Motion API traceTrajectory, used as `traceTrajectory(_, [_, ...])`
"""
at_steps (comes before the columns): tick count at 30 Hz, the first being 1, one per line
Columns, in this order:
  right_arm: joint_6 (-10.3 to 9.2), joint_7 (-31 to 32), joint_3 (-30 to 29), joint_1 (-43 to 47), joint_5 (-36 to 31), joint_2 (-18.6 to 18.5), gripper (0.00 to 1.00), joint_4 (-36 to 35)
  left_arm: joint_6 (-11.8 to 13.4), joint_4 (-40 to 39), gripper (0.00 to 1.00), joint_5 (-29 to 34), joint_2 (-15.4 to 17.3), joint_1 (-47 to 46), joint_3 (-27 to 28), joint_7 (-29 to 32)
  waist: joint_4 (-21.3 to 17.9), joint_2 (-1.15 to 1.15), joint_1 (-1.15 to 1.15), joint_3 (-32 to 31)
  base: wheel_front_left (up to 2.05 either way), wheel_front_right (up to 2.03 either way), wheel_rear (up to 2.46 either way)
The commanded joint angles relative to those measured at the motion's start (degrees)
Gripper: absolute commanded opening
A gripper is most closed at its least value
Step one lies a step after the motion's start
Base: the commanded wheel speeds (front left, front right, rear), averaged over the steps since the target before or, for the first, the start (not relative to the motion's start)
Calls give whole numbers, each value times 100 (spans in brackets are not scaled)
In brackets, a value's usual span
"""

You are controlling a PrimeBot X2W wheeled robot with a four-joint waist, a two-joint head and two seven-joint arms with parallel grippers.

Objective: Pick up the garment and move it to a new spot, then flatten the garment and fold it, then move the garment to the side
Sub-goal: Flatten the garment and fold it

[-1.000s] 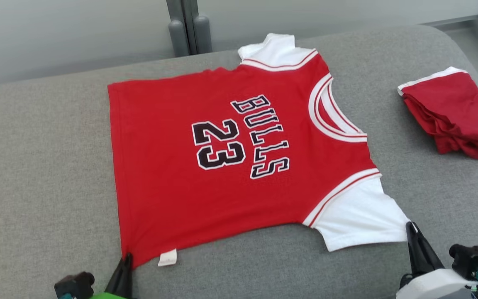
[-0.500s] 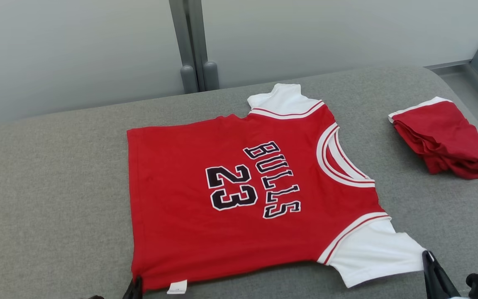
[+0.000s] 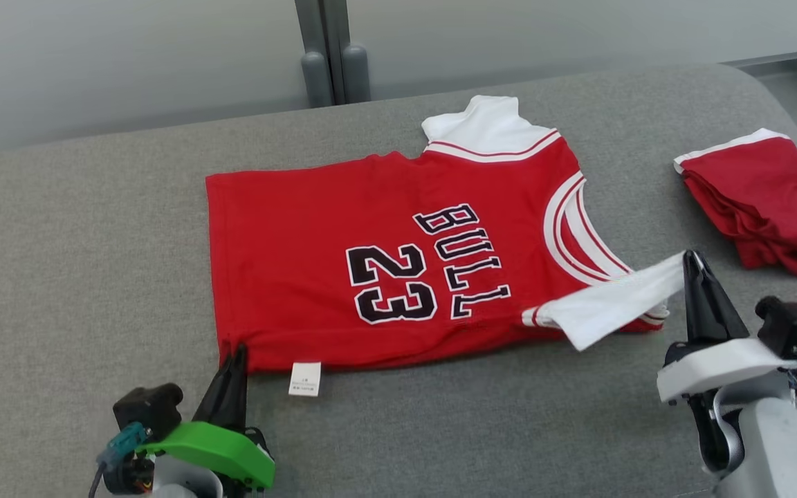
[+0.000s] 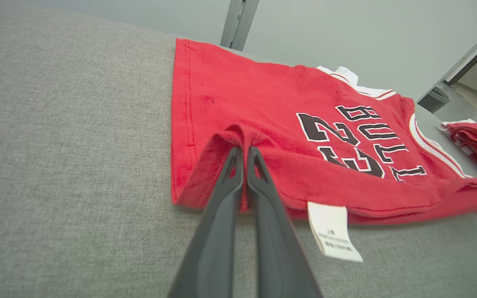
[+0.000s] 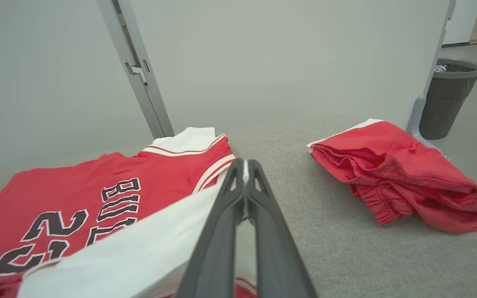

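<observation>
- Evidently soft and light, the red jersey [image 3: 343, 228] lay spread on the grey padded table [image 3: 80, 277], limp enough to sag wherever unsupported.
- The left gripper [image 3: 236, 351] was pinched shut on its near hem corner, and the right gripper [image 3: 694, 257] was clamped on the white sleeve [image 3: 613, 304], lifted over the body.
- Corners and seams looked like the best holds.
- Open table lay to the left, while a folded red garment [image 3: 765, 200] crowded the right edge.

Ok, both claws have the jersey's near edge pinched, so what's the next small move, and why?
Probably carry both claws together toward the far edge, laying the near side over the jersey. The left claw is shut on the red hem corner, the right claw on the white sleeve, which hangs lifted by the neckline.
</observation>
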Motion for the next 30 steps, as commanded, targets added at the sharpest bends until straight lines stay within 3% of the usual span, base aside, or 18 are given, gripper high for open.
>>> traceTrajectory(1, [-12, -23, -40, -221, -95, -27, 0, 60, 15, 72, 0, -53, 86, -213, -1, -2, 114, 0, 0, 298, 0, 0, 0])
traceTrajectory(19, [-12, -23, -190, -1791, -796, -26, 0, 843, 15, 615, 0, -267, 176, -1378, -101, -2, 215, 0, 0, 994, 0, 0, 0])
traceTrajectory(20, [-12, -23, -210, -1810, -787, -26, 0, 838, 15, 606, 13, -244, 165, -1392, -60, -2, 217, 0, 0, 993, 0, 0, 0])
traceTrajectory(21, [-12, -23, -251, -1827, -787, -30, 33, 787, 15, 591, 55, -190, 152, -1394, 1, -2, 219, 0, 0, 986, 0, 0, 0])
traceTrajectory(22, [-12, -23, -278, -1815, -759, -29, 45, 775, 15, 626, 95, -171, 125, -1370, 47, -2, 219, 0, 0, 972, 0, 0, 0])
traceTrajectory(23, [-12, -23, -308, -1788, -767, -27, 100, 750, 15, 625, 100, -97, 99, -1350, 138, -2, 221, 0, 0, 949, 0, 0, 0])
traceTrajectory(30, [-12, -24, -403, -1240, -678, -23, 100, 579, 15, 342, 100, 405, -117, -829, 793, -2, 219, 0, 0, 612, 0, 0, 0])
